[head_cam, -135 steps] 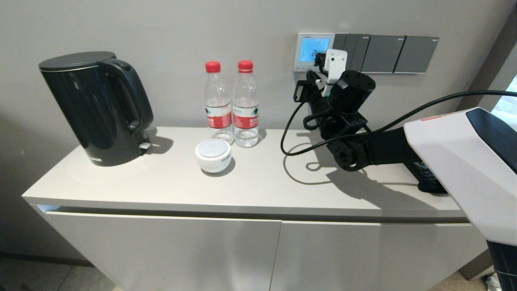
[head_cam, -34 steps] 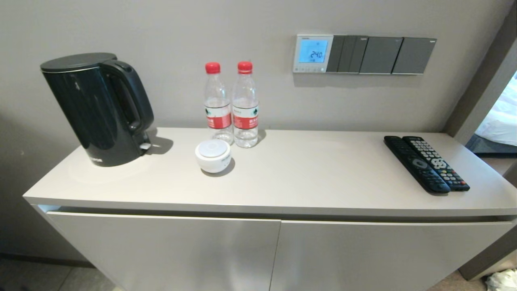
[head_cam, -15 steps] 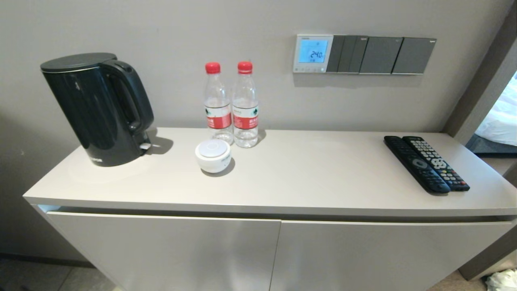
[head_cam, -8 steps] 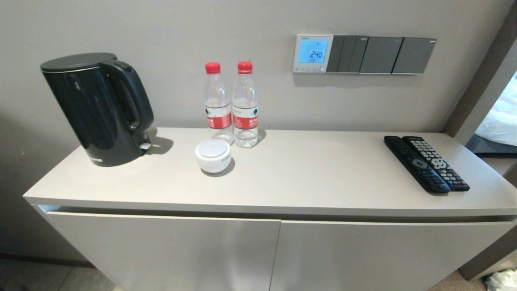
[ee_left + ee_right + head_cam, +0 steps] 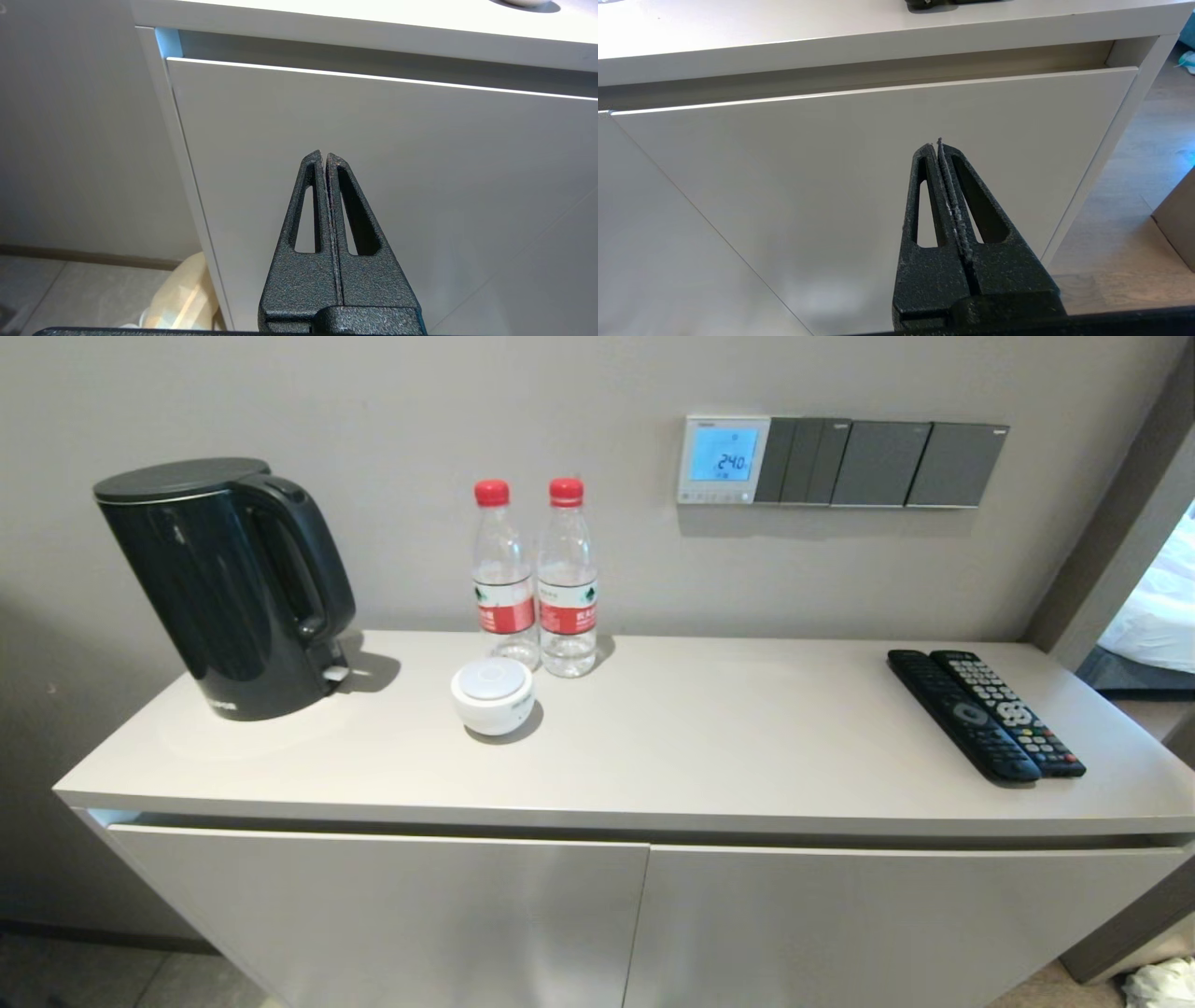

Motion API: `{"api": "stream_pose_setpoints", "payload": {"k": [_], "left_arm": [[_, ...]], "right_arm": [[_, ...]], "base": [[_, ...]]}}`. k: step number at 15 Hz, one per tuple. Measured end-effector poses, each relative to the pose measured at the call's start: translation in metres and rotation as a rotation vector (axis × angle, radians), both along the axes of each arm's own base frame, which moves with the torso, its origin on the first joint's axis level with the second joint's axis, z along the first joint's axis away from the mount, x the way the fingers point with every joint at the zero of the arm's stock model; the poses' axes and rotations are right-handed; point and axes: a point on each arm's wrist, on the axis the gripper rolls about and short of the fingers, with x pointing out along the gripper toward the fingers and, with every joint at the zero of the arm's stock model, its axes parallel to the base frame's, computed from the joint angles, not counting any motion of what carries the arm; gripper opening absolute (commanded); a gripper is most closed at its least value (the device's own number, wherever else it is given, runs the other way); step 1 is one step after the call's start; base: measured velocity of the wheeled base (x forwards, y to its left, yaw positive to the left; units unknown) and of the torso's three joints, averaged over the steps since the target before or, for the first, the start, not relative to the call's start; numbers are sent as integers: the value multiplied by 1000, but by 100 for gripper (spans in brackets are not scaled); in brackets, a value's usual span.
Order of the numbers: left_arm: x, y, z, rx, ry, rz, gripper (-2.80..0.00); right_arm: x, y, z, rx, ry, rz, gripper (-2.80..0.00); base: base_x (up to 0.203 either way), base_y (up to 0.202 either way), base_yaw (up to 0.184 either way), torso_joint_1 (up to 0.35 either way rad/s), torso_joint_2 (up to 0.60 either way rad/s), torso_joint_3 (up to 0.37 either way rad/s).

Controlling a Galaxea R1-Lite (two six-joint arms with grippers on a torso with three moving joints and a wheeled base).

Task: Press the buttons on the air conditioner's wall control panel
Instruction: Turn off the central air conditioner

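The air conditioner's wall control panel (image 5: pixel 724 459) is a small white-framed thermostat on the wall above the cabinet; its blue screen reads 24.0. The buttons (image 5: pixel 711 497) are a row of tiny pale keys along its lower edge. Neither arm shows in the head view. My left gripper (image 5: pixel 324 158) is shut and empty, low in front of the left cabinet door. My right gripper (image 5: pixel 936 145) is shut and empty, low in front of the right cabinet door.
Dark grey switch plates (image 5: pixel 882 464) sit right of the thermostat. On the cabinet top (image 5: pixel 709 747) stand a black kettle (image 5: pixel 219 583), two water bottles (image 5: pixel 537 579), a white round pot (image 5: pixel 492 695) and two remotes (image 5: pixel 985 712).
Nine seconds ago my right arm was raised with its gripper at the thermostat's lower edge. It has since dropped out of the head view. Nothing on the cabinet top has moved in the last two seconds.
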Motion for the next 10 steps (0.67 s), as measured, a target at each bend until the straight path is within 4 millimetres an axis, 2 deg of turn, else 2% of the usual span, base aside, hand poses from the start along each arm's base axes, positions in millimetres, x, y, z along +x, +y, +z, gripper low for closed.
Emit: {"api": "stream_pose_setpoints", "payload": {"k": [2, 6, 8, 10], "left_arm": [[0, 0, 0, 0, 0, 0, -280], [0, 0, 0, 0, 0, 0, -280], [0, 0, 0, 0, 0, 0, -280], [0, 0, 0, 0, 0, 0, -280]], "right_arm": [[-5, 0, 15, -3, -38, 5, -280], [-12, 0, 67, -5, -124, 7, -280], [-6, 0, 97, -5, -151, 8, -280], [9, 0, 129, -5, -173, 1, -280]], "base": [[0, 0, 0, 0, 0, 0], [0, 0, 0, 0, 0, 0], [0, 0, 0, 0, 0, 0], [0, 0, 0, 0, 0, 0]]}}
